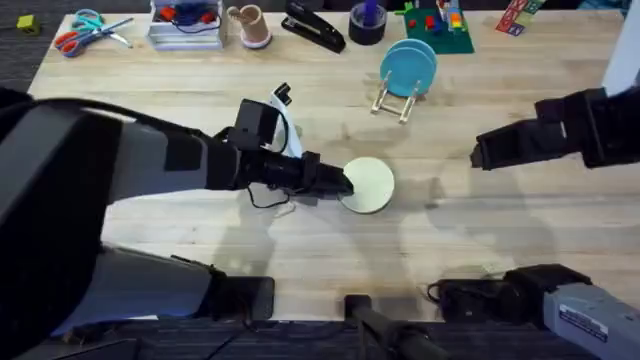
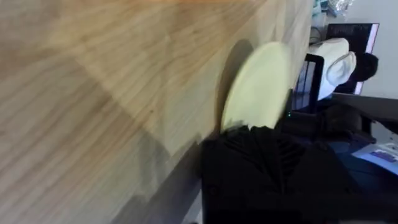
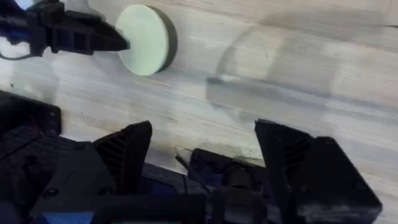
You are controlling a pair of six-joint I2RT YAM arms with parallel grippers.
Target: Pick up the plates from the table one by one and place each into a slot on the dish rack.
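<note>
1. already the teal plate (image 1: 408,66) stands upright in the dish rack (image 1: 396,100) at the far side of the table (image 1: 500,230).
2. the cream plate (image 1: 368,185), round and pale yellow, sits mid-table, its near-left edge seemingly pinched by the left gripper (image 1: 343,184).
3. the right gripper (image 3: 202,149) hangs spread wide, holding nothing; its fingertips are in view.

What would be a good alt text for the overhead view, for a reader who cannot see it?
The left arm reaches across the wooden table, its gripper at the edge of a cream-yellow plate near the middle. Farther back, a teal-blue plate stands upright in a small wooden dish rack. The right gripper hovers to the right, holding nothing.
</note>
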